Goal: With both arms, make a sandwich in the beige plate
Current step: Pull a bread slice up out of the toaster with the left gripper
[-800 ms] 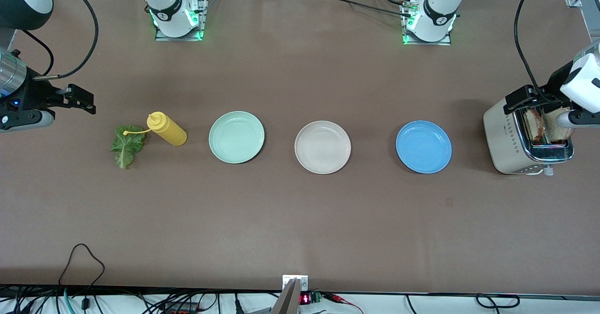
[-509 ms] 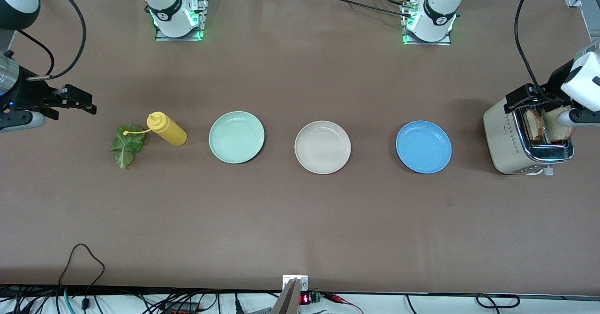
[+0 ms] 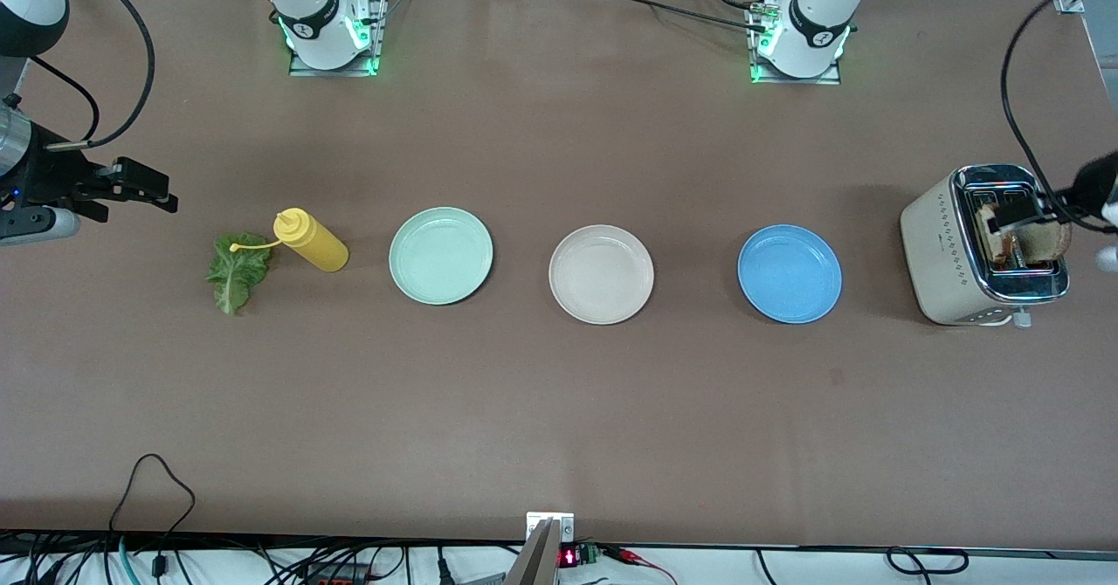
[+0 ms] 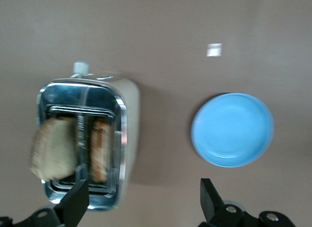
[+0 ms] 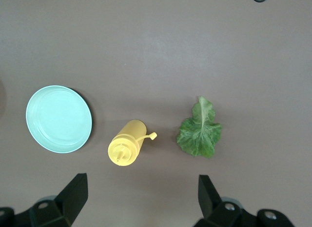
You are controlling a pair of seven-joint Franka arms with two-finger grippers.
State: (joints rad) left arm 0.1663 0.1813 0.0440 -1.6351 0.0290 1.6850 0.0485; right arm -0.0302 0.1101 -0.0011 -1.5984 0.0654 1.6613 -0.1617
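Nothing is sitting on the beige plate [image 3: 601, 273] yet. Both toast slices [image 4: 53, 149] are standing in the toaster [image 3: 939, 253], with the left gripper [image 4: 144, 200] hanging spread wide over it. The right gripper [image 5: 141, 197], also gaping, is hovering above the lettuce [image 5: 199, 132] and mustard bottle [image 5: 126, 147].

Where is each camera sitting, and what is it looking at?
Front view: high across the table, facing both arm bases; the beige plate lies mid-table.
Left wrist view: on the left arm, looking down at the toaster with toast and the blue plate; the open left gripper shows.
Right wrist view: looking down at lettuce, mustard bottle, mint green plate; the open right gripper shows.
The front view shares each of these.
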